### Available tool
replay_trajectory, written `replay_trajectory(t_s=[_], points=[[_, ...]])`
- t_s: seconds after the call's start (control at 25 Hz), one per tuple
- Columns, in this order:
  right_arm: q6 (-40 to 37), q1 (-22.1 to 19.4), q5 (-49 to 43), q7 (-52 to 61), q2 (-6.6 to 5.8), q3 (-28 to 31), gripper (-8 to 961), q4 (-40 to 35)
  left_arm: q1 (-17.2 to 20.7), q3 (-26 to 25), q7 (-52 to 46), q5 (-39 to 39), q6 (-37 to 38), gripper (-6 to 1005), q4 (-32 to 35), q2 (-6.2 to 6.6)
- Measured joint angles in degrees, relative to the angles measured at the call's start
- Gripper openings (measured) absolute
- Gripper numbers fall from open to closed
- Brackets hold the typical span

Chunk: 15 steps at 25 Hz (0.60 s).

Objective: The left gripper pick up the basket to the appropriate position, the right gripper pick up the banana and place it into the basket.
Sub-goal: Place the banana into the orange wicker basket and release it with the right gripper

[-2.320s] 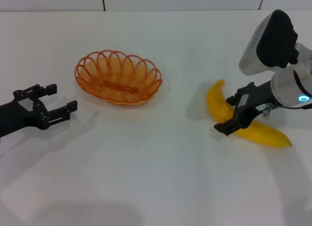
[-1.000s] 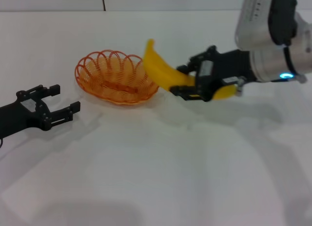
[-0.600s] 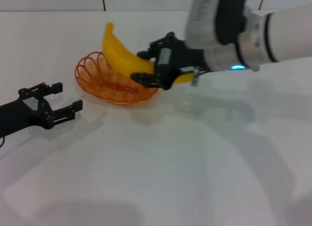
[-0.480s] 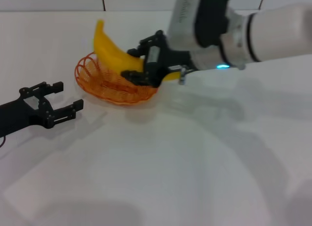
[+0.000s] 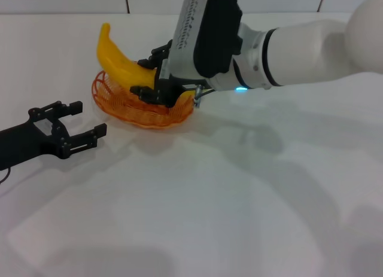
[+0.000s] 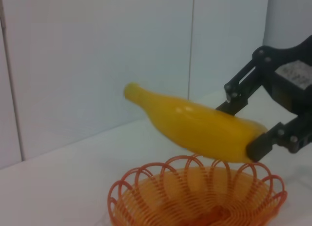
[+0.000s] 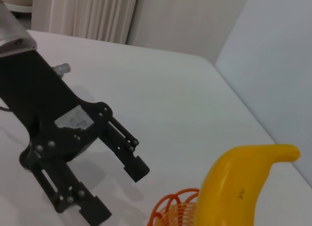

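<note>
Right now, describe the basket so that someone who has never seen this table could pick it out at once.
On the white table, look toward the far side, under the right claw with the silver-white wrist, shut on the banana. The basket stands directly beneath that banana. It is the only orange thing there: a small oval of see-through wire with a looped, scalloped rim.

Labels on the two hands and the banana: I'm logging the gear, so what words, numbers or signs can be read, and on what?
None can be read.
Right hand: white sticker, print too blurred to read.
Left hand: white sticker, print too blurred to read.
Banana: small dark mark on the skin, too small to read.
Basket: no text.
</note>
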Motion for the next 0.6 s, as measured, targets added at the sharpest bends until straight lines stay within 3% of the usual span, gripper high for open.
replay_trajectory(t_s=[0.6], points=[[4.07, 1.3, 0.03, 0.42, 0.07, -2.88, 475, 3.02, -0.19, 0.53, 0.08, -0.17, -0.02, 784, -0.08, 0.02]])
